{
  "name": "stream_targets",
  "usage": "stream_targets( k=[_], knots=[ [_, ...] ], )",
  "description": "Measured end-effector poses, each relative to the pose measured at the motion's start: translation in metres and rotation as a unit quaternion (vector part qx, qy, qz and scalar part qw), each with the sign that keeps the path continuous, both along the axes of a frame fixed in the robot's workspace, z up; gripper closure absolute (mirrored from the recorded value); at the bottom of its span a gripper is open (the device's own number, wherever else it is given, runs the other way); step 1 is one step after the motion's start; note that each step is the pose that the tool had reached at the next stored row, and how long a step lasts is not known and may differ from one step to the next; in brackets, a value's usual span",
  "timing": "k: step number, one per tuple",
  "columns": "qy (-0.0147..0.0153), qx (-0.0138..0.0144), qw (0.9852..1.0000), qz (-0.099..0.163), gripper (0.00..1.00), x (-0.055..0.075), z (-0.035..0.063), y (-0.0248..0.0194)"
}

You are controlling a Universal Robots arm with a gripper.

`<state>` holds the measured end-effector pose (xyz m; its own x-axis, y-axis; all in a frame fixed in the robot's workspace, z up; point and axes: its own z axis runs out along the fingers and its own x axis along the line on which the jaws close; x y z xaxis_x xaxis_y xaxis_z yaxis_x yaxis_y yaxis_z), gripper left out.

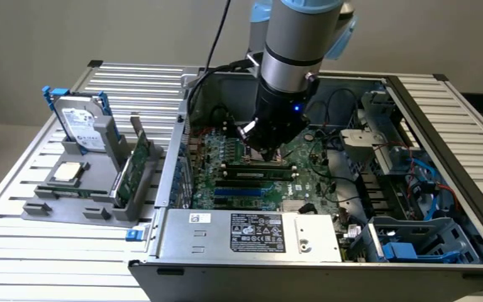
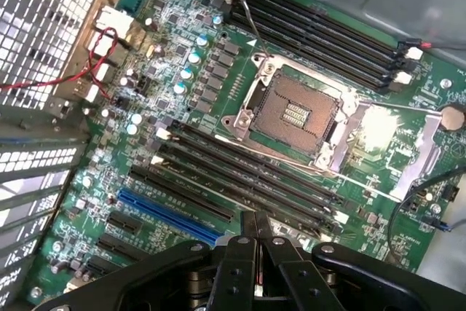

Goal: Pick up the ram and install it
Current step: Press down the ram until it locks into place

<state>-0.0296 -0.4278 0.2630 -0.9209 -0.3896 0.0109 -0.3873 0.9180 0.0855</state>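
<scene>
From the exterior view's left, we see a holder on the desk (image 1: 23, 251) carrying a hard drive (image 1: 80, 119) and an upright green card (image 1: 135, 168). Inside the computer case (image 1: 224, 248), our tool (image 1: 263, 146) hangs over the motherboard (image 2: 156, 49), fingers pressed together. We judge the ram (image 1: 256, 166) is already in a memory slot (image 2: 247, 176); little remains.

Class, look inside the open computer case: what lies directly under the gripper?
Under the shut gripper lies the green motherboard with long black slots, a blue slot and the open processor socket. The arm covers part of the board in the exterior view.
</scene>
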Motion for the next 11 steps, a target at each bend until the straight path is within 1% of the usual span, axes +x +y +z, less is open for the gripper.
stream_targets(
  k=[2, 6, 11],
  knots=[
    [0.0011, 0.0, 0.9999, -0.014, 0.89, 0.0, -0.0002, 0.0],
    [0.0012, -0.0005, 0.999, -0.045, 0.89, 0.0, -0.0008, 0.0],
    [0.0011, -0.0031, 0.9971, -0.076, 0.89, 0.0, -0.0022, 0.0]
  ],
)
